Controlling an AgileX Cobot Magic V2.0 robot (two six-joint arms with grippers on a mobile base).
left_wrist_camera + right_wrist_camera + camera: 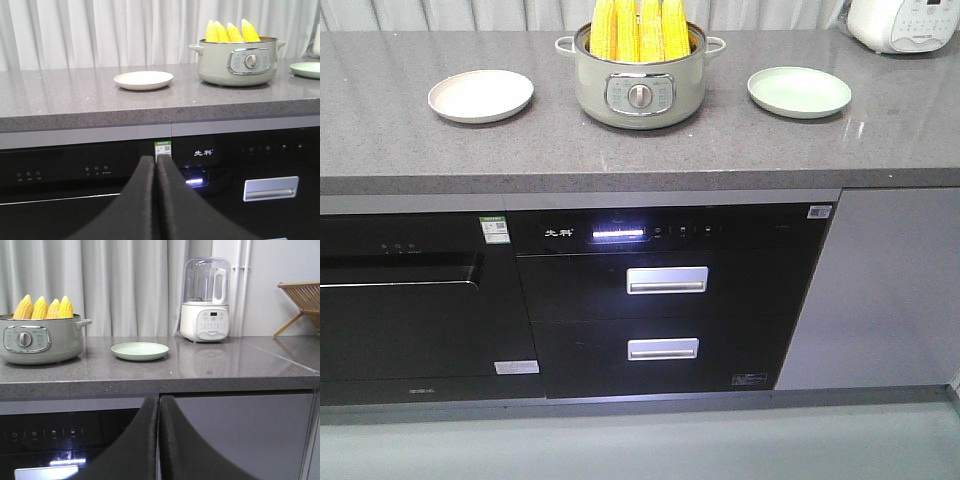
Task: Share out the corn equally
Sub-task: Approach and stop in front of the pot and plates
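corn [640, 28]: four cobs upright in electric pot [595, 95], table [620, 155] middle | likely stiff, slick; grasp exposed tips | left pincer [155, 162], right pincer [159, 400]: closed, empty

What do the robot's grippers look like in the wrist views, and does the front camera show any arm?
The left gripper and right gripper look alike: two matte black fingers each, broad at the base and curving up to narrow tips. No cables, markings or logos show on them. The front view shows no arm.
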